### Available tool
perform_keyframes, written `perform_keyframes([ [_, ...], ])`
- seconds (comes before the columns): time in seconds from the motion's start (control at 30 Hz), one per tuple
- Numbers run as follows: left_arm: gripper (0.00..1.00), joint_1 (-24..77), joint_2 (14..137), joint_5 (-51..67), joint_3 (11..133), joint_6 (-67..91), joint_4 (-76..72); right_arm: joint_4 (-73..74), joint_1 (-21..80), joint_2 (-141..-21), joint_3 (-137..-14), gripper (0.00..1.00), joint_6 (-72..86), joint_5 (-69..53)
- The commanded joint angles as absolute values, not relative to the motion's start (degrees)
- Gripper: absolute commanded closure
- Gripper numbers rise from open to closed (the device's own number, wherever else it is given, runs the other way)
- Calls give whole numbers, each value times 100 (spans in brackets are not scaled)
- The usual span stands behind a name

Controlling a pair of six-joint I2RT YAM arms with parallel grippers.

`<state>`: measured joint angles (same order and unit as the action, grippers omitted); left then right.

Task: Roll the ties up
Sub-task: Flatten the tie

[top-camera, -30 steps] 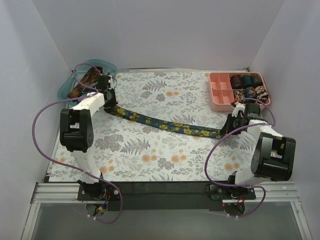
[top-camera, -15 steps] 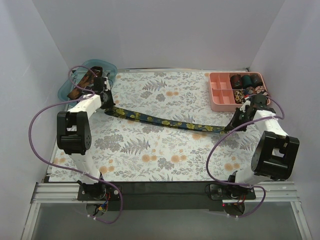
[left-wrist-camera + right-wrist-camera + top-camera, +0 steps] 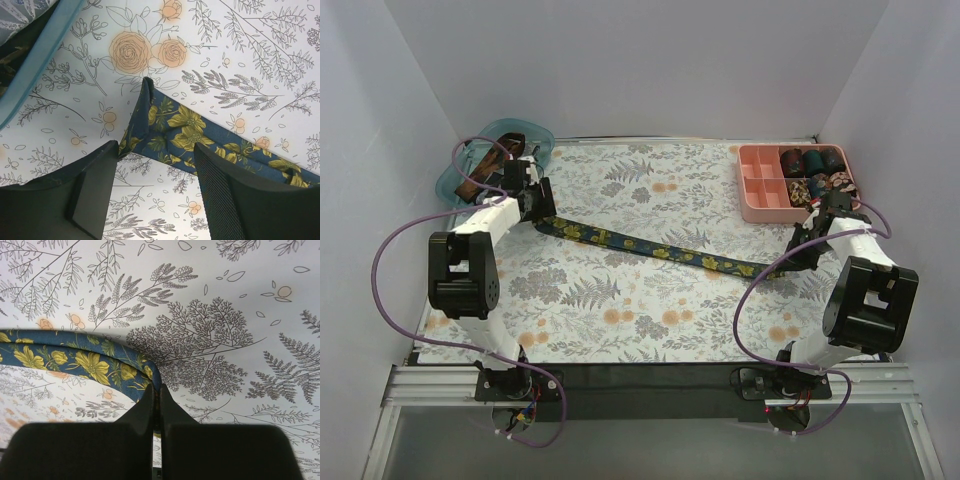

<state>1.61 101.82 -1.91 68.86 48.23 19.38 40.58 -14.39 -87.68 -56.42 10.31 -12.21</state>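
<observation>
A navy tie with yellow flowers [image 3: 650, 247] lies stretched across the floral cloth from left to right. My left gripper [image 3: 534, 207] stands open over its wide left end [image 3: 172, 131]. The fabric lies between the fingertips [image 3: 111, 150], partly folded up and not gripped. My right gripper [image 3: 806, 250] is shut on the tie's other end [image 3: 100, 360], which curls up into the closed gripper [image 3: 156, 389]. Rolled ties [image 3: 815, 160] sit in the pink tray.
The pink divided tray [image 3: 752, 205] stands at the back right, close behind my right gripper. A blue bowl [image 3: 448, 180], its rim [image 3: 40, 55] near my left fingers, holds a brown-orange tie [image 3: 472, 186]. Purple cables [image 3: 395, 240] loop beside both arms.
My left gripper has opened and let go of the tie's left end. The right gripper, still shut on the tie, has drawn it to the right and a little to the front.
</observation>
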Motion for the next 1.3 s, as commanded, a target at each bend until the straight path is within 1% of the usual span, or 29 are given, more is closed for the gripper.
perform_keyframes([
  [0.0, 43, 141, 10028, -237, 6864, 4764, 1749, 4166, -1476, -8657, -5862, 99, 976, -993],
  [0.23, 50, 141, 10336, -598, 6935, 4930, 1784, 4184, -1477, -8560, -5880, 99, 958, -625],
  [0.33, 60, 141, 10397, -527, 6768, 5045, 1758, 4175, -1468, -8517, -5801, 99, 949, -606],
  [0.4, 63, 141, 10494, -536, 6671, 5062, 1732, 4157, -1477, -8499, -5748, 99, 906, -606],
  [0.5, 73, 141, 10573, -527, 6618, 5106, 1626, 4149, -1477, -8490, -5678, 99, 879, -545],
  [0.57, 85, 141, 10591, -562, 6601, 5115, 1530, 4148, -1477, -8473, -5678, 99, 861, -536],
  [0.63, 93, 141, 10591, -597, 6592, 5107, 1538, 4157, -1477, -8455, -5686, 99, 861, -492],
  [0.67, 100, 141, 10573, -632, 6574, 5063, 1573, 4149, -1477, -8446, -5687, 99, 861, -475],
  [0.8, 100, 114, 10284, -1010, 6609, 4808, 2266, 4175, -1477, -8367, -5695, 99, 861, -474],
  [0.93, 100, 9, 9599, -1327, 6373, 4632, 3056, 4245, -1468, -8306, -5722, 99, 861, -676],
  [1.03, 100, -9, 9150, -1651, 6074, 4518, 3330, 4236, -1441, -8341, -5704, 99, 826, -808],
  [1.17, 100, -334, 8860, -1854, 5687, 4509, 3428, 4219, -1126, -8647, -5783, 99, 747, -958],
  [1.2, 97, -377, 8825, -1854, 5573, 4535, 3410, 4219, -1055, -8701, -5835, 99, 738, -975],
  [1.23, 89, -465, 8755, -1794, 5546, 4544, 3349, 4227, -985, -8753, -5906, 99, 721, -967],
  [1.27, 84, -483, 8728, -1793, 5528, 4518, 3314, 4236, -871, -8850, -6019, 94, 729, -897],
])
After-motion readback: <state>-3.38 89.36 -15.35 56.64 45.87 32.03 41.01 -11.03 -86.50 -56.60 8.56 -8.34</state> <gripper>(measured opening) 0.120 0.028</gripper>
